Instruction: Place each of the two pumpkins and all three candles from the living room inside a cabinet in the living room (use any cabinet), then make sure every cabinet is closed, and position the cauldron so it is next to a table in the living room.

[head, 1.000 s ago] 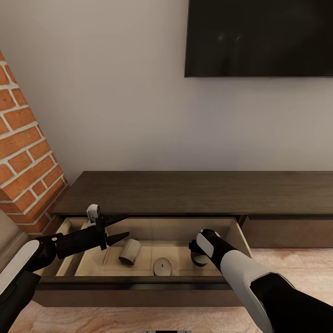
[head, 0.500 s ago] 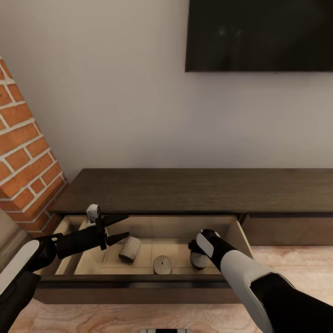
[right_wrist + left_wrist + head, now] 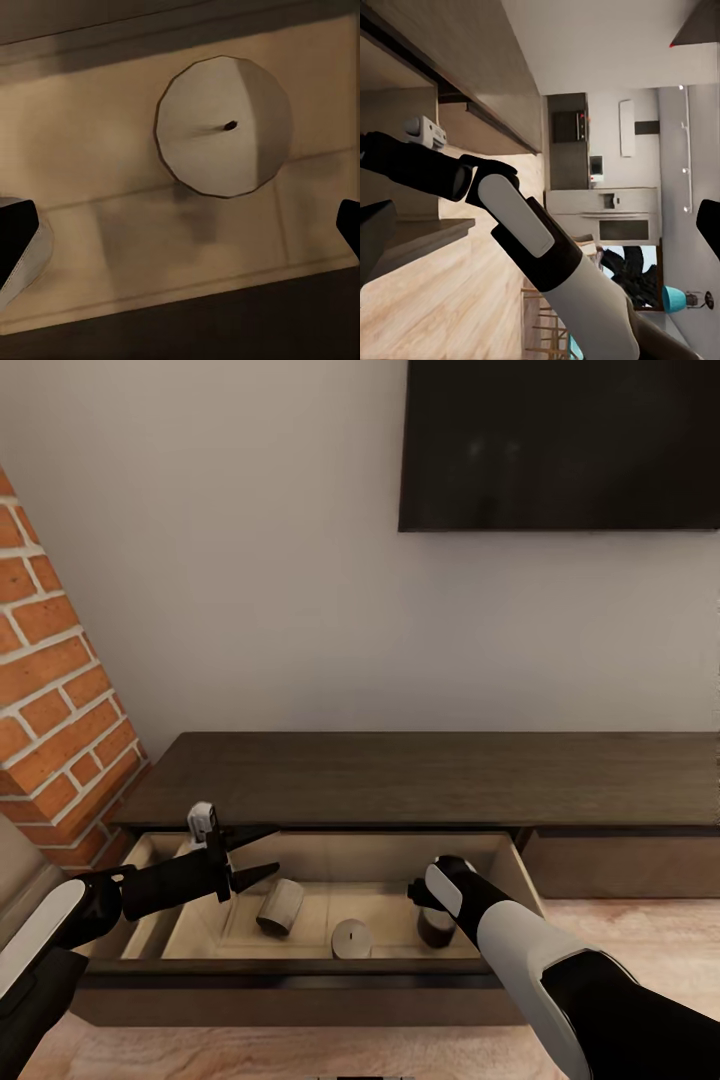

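Observation:
The cabinet (image 3: pixel 430 772) is a long low dark-brown unit, and its left drawer (image 3: pixel 505 860) is pulled open, showing a pale inside. Three pale candles are in the drawer. One candle (image 3: pixel 280 907) lies on its side and one candle (image 3: pixel 351 938) stands at the front. The third candle (image 3: pixel 436 927) stands under my right arm (image 3: pixel 447 885). In the right wrist view this candle (image 3: pixel 223 126) shows its wick from above, and my right gripper (image 3: pixel 182 229) hangs open over it. My left gripper (image 3: pixel 262 853) is open above the drawer's left half, holding nothing. The pumpkins and the cauldron are out of view.
A black TV (image 3: pixel 560 440) hangs on the wall above the cabinet. A red brick column (image 3: pixel 50 690) stands close at the left. A closed drawer front (image 3: pixel 620 865) lies to the right of the open one. Wooden floor (image 3: pixel 630 930) runs in front.
The head view bobbed a little and came back. The candle under my right gripper has settled upright on the drawer floor. Both arms have barely moved.

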Controlling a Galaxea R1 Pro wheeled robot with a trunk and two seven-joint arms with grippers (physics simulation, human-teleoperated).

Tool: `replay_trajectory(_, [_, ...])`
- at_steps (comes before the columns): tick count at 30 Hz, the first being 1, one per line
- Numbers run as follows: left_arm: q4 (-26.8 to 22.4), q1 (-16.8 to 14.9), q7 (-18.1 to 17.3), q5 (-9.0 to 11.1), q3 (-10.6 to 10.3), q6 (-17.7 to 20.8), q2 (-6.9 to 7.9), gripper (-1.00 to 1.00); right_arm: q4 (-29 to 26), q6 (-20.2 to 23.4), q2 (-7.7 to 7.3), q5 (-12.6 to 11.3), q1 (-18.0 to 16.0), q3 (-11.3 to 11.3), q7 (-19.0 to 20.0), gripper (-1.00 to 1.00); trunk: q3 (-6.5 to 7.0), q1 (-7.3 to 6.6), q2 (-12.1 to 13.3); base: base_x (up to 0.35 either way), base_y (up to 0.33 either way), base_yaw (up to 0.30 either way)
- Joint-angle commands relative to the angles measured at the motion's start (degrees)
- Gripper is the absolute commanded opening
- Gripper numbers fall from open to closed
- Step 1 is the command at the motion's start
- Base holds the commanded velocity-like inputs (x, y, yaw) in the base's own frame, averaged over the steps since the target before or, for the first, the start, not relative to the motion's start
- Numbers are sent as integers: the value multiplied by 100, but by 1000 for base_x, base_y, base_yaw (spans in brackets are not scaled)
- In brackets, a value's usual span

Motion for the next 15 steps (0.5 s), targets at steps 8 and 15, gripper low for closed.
replay_trajectory(8, [71,-2,56,52,-3,1,4,100,-17,25,-18,-66,-4,44,-25,100,173,-21,9,0,0,0])
replay_trajectory(15, [128,-1,98,36,3,-7,-5,100,-77,169,-36,-74,-4,36,-23,100,328,-39,18,0,0,0])
